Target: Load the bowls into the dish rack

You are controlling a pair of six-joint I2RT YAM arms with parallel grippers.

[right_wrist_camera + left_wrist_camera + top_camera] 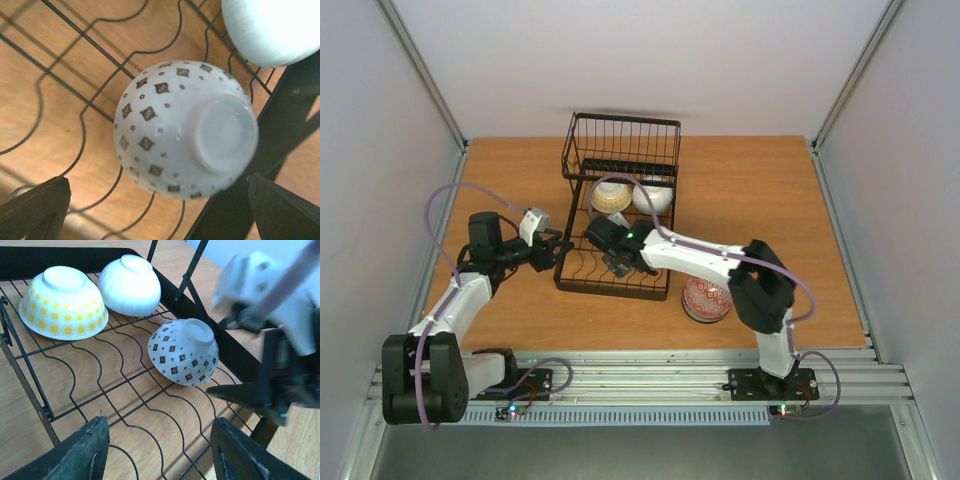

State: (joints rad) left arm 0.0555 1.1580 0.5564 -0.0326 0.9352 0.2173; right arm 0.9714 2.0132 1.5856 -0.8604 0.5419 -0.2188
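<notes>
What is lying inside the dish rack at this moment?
Three bowls sit upside down on the dish rack wires: a yellow-dotted bowl, a white bowl and a diamond-patterned bowl. Their insides are hidden.

No readable text, label, brand, number or sign appears anywhere.

Bright, even light from overhead fills all three views; shadows on the worktop (770, 200) are soft and faint. In the left wrist view the right arm (265, 295) is smeared by motion blur — the bowls (184, 352) there are crisp. The plain white bowl (270, 30) glares, blown out, in the right wrist view.
</notes>
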